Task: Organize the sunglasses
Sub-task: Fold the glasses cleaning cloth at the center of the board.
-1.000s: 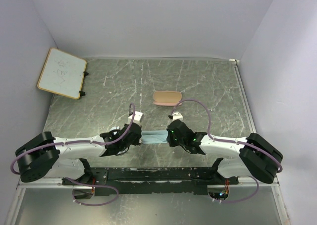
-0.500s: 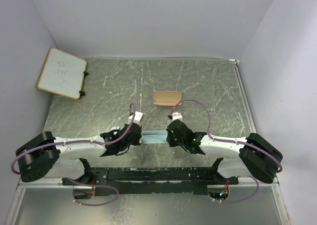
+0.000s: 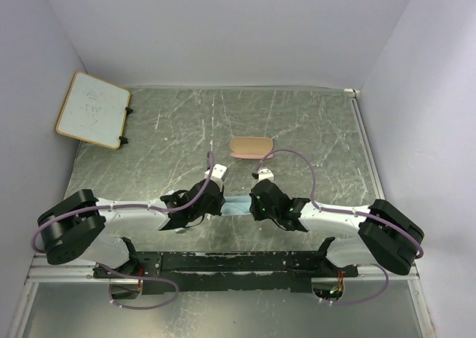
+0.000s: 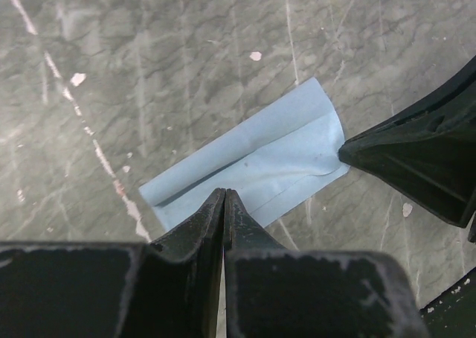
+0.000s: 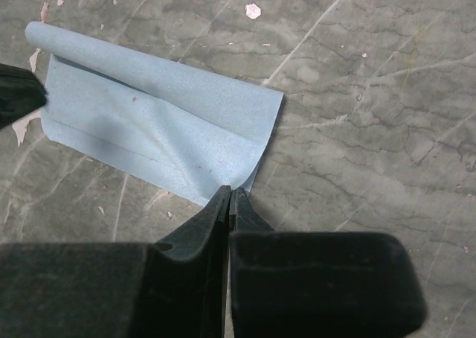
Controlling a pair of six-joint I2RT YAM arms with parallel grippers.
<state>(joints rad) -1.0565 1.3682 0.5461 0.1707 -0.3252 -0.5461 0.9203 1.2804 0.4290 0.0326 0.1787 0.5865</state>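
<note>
The whiteboard carries faint, illegible handwriting.

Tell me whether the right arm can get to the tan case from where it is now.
Probably yes. Only bare table lies between the right pincer and the case just beyond it. But that pincer is shut on the cloth, so it must let go first.

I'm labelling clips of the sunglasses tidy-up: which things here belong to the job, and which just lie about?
Job: blue cloth, pinched by the left gripper and right gripper; tan case, likely. The sunglasses are not in view.
Lying about: whiteboard at the far left.
</note>
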